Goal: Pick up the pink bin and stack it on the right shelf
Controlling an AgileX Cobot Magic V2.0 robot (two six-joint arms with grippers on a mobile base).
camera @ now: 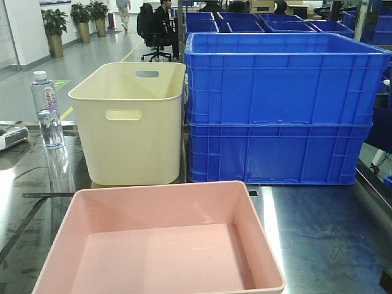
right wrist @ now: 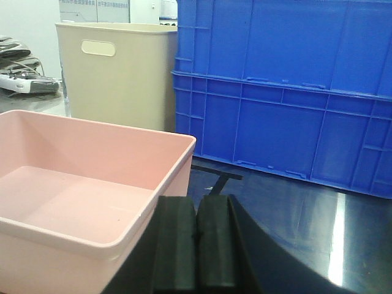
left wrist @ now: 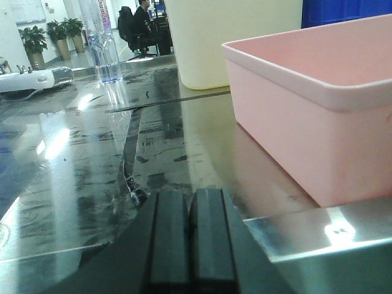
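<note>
1. At the near edge of the shelf, the left gripper sat low with its pads pressed together on nothing, just left of the pink bin and not touching it.
2. The right gripper was likewise pinched together and empty, just off the bin's right wall.
3. The bin rested flat and empty on the dark, scuffed steel top, nearest the robot, with neither arm on it.
4. Behind it stood the cream bin, and to that one's right the two stacked blue crates; a water bottle stood at the far left.
5. Judged from this, the grab had not begun: both grippers had yet to part, take the rim, lift and stack. Whether the bin already lay on the target shelf could not be told.
</note>
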